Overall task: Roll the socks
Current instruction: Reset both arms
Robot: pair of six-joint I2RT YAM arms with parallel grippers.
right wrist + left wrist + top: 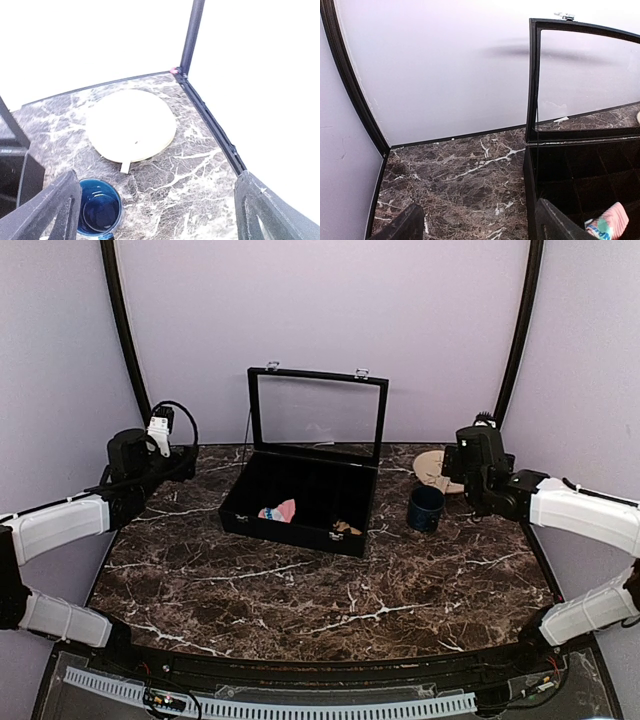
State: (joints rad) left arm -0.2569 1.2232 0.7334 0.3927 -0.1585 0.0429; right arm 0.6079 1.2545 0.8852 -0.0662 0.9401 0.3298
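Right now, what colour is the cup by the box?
The cup is dark blue; right wrist view shows it best.

You've got the black box (290, 531) mid-bench (300, 590), lid (318, 412) up; pink sock (278, 511) and brown sock (346, 528) lie apart inside, near its front wall. Blue cup (426, 508) sits just R of it, tan plate (432, 466) behind the cup.

2 arms, same build. Left arm (60, 525): white moulded shells on the long links, black joint housings between. Right arm (585, 515): alike, thin dark cable along the shell. Left hand (477, 215): 2 matte black fingers (402, 225), plain, wedge-shaped. White module (160, 430) at that hand's base, black cable (188, 420) looping off it. Right hand (159, 195): dark grey fingers (50, 210), triangular recesses in their sides.
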